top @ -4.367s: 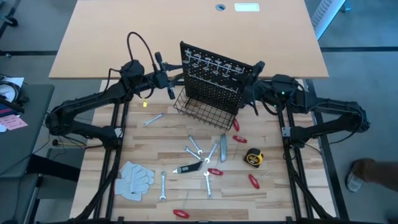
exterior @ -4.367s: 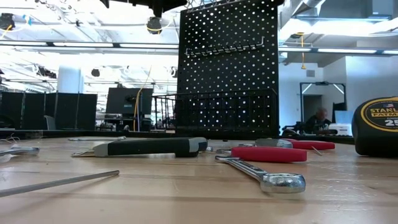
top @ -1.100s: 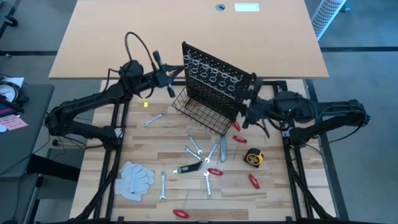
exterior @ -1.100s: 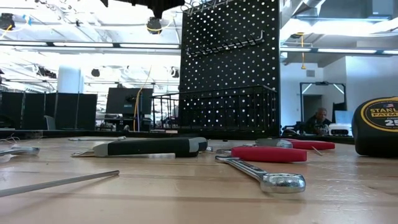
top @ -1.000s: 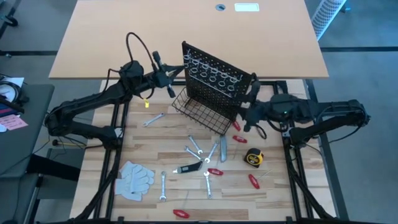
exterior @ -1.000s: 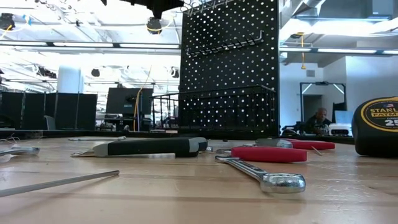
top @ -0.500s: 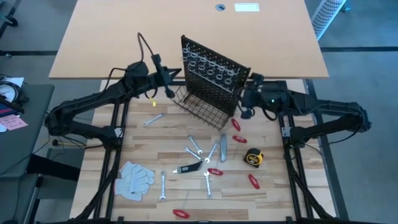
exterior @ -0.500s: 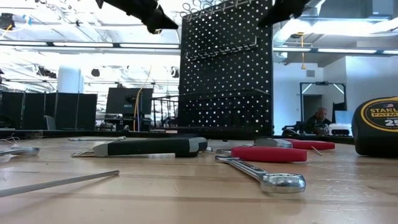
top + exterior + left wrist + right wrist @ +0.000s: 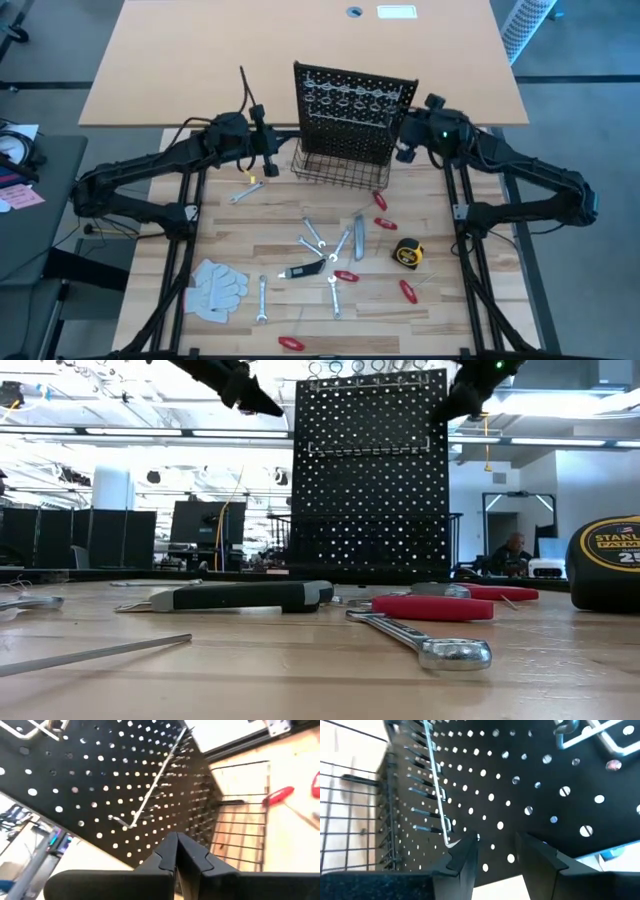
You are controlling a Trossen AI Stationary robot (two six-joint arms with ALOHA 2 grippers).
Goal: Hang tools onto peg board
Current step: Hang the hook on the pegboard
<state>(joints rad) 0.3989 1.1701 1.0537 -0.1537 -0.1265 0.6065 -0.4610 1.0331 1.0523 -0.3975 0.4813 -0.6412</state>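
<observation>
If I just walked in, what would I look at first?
Probably the peg board, a tall black panel full of holes standing at the far middle of the wooden table, with the left gripper and the right gripper at its two sides. Next you would spot the tools scattered in front of it, like the silver wrenches, and the yellow-black tape measure toward the right.
</observation>
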